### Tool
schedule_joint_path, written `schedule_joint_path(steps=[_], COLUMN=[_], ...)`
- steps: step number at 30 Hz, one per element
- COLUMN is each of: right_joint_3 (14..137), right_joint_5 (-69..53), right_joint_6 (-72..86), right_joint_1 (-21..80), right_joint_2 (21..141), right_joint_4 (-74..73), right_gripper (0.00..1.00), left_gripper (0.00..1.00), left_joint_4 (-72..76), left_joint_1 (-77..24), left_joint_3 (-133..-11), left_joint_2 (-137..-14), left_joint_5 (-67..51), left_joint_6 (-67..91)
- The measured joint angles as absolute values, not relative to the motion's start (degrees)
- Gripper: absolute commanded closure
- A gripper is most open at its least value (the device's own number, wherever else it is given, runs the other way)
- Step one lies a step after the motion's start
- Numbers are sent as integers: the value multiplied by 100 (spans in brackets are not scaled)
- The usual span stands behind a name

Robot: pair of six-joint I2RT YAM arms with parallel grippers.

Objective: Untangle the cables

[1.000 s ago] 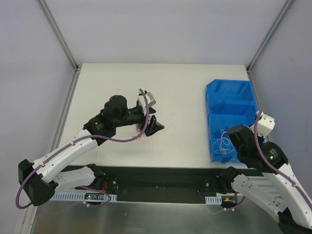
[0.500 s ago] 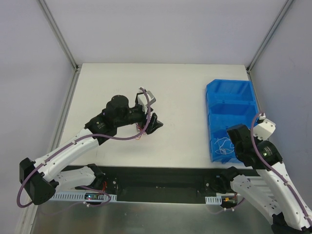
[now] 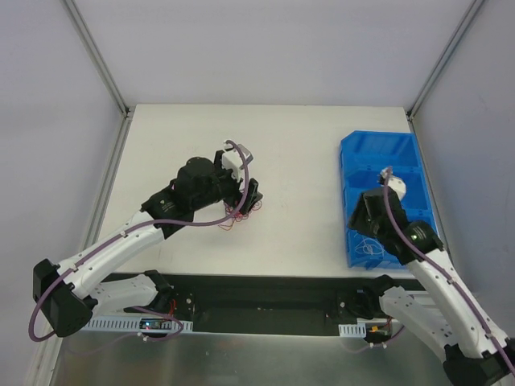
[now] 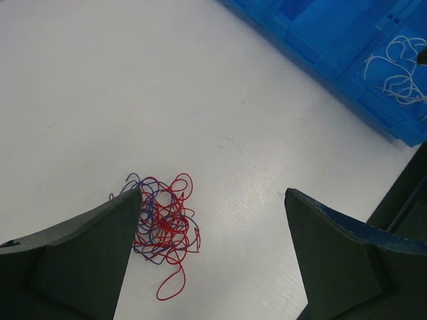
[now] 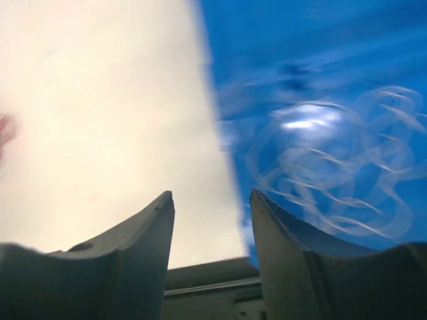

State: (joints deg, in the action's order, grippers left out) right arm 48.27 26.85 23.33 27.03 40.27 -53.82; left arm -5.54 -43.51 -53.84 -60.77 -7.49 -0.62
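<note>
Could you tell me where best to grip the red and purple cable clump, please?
Probably the dense knotted middle of the clump, from straight above: it lies flat on the table, and the open left pincer hangs slightly off to its side.

Left end effector [image 4: 213,193] agape, right end effector [image 5: 211,195] ajar.

White table [image 3: 306,145]: red-purple cable clump [image 4: 163,221], blue bin [image 3: 375,153]
</note>
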Motion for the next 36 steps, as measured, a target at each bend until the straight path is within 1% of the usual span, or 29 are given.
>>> schedule_joint_path(steps=[2, 4, 6, 9, 12, 14, 18, 21, 24, 26, 27, 31, 32, 34, 35, 36], right_joint_3=[4630, 4442, 4414, 4554, 4746, 4797, 4834, 4963, 5083, 5142, 5164, 5253, 5260, 5260, 5251, 5201], right_joint_5=[1688, 810, 292, -333, -639, -729, -825, -825, -755, -639, -578, -353, -303, -202, -163, -137], right_joint_6=[1994, 1798, 1734, 1704, 1682, 1693, 1747, 1820, 1931, 2016, 2056, 2167, 2198, 2241, 2261, 2281], right_joint_1=[2823, 3076, 3514, 4128, 4700, 4945, 5107, 5159, 5242, 5288, 5310, 5323, 5323, 5317, 5308, 5290], right_joint_2=[4357, 4871, 5446, 6528, 7417, 7819, 8534, 9115, 9507, 9629, 9662, 9754, 9760, 9758, 9747, 9706], right_joint_4=[-4523, -3607, -2912, -1887, -915, -285, 917, 1535, 1859, 1942, 1979, 2088, 2088, 2075, 2073, 2082], right_gripper=[43, 40, 38, 32, 29, 28, 28, 30, 39, 49, 55, 98, 100, 100, 100, 100], left_gripper=[14, 18, 19, 21, 20, 19, 18, 18, 18, 18, 18, 18, 18, 19, 21, 25], left_joint_4=[-558, -626, -701, -829, -954, -980, -980, -974, -974, -972, -972, -972, -972, -974, -969, -967], left_joint_1=[-4340, -4283, -4150, -3675, -3159, -2919, -2762, -2762, -2764, -2762, -2751, -2724, -2724, -2727, -2724, -2724], left_joint_3=[-5387, -5413, -5450, -5494, -5494, -5494, -5494, -5494, -5494, -5494, -5494, -5494, -5494, -5494, -5494, -5498], left_joint_2=[-6149, -6278, -6473, -6779, -6906, -6912, -6904, -6862, -6827, -6823, -6823, -6820, -6820, -6823, -6825, -6836], left_joint_5=[-482, -255, -119, -84, -51, 71, 283, 384, 395, 362, 346, 224, 156, -14, -161, -307], left_joint_6=[51, 148, 263, 504, 725, 814, 864, 893, 928, 952, 958, 967, 967, 961, 952, 941])
